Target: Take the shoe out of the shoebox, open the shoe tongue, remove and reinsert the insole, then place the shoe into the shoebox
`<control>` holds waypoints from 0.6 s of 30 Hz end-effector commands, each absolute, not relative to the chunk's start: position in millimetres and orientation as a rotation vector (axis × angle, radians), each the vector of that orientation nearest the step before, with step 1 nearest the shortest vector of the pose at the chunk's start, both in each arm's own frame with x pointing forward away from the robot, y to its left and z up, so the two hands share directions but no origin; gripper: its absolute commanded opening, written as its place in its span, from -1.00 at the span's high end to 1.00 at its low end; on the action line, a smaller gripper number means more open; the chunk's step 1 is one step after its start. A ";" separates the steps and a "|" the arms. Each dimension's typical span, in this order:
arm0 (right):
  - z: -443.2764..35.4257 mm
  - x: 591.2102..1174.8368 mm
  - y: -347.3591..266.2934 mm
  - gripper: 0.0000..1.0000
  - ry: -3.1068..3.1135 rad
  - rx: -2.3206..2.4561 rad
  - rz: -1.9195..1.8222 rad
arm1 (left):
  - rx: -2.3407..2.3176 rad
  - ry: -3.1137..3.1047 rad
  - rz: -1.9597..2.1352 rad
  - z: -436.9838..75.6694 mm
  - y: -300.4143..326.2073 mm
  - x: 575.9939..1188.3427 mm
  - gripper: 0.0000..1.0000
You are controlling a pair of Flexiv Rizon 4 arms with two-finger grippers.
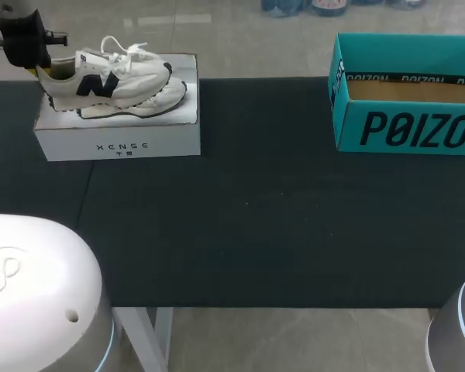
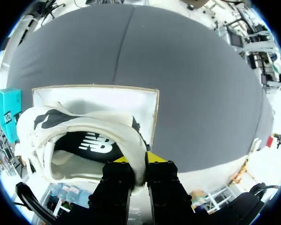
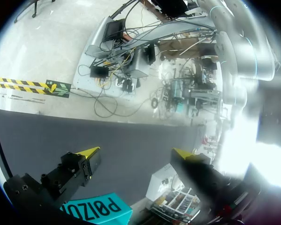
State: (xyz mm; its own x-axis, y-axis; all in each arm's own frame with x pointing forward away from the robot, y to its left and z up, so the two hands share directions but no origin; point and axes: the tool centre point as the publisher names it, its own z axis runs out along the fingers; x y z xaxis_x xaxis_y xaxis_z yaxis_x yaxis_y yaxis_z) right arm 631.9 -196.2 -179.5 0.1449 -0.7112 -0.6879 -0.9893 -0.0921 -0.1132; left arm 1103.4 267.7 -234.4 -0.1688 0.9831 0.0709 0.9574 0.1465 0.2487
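From above, the left tool [image 1: 37,70] grips the heel of the white sneaker with a dark logo [image 1: 116,85], which is held up off a white cardboard box [image 1: 116,143]. Its wrist view shows both fingers pinching the heel collar. The right tool [image 3: 136,153] gapes empty off to the side of the teal cardboard shoebox [image 3: 96,208].

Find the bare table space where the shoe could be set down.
Bare table between the white box and the teal box, and along the near edge. Crowded at the white box: shoe and left gripper.
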 end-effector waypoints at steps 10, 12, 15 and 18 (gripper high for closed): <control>-179.6 624.1 -195.0 -1.00 1.617 -1.602 0.312 | 1.852 2.225 0.484 -115.0 252.4 1059.6 1.00; -179.6 624.1 -195.0 -1.00 1.617 -1.602 0.312 | 1.845 2.214 0.502 -108.6 248.3 1056.3 1.00; -179.6 624.1 -195.0 -1.00 1.617 -1.602 0.312 | 1.902 2.162 0.522 -103.9 240.7 1049.5 1.00; -179.6 624.1 -195.0 -1.00 1.617 -1.602 0.312 | 1.886 2.192 0.525 -103.4 238.6 1047.7 1.00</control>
State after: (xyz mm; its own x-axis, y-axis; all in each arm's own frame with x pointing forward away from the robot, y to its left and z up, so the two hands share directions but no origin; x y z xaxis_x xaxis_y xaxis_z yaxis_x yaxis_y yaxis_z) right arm 631.9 -196.3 -179.5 0.1447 -0.7112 -0.6879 -0.9893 -0.0918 -0.1132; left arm 1060.7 243.2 -118.6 -0.1606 0.9845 0.0702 0.9200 0.1235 0.3720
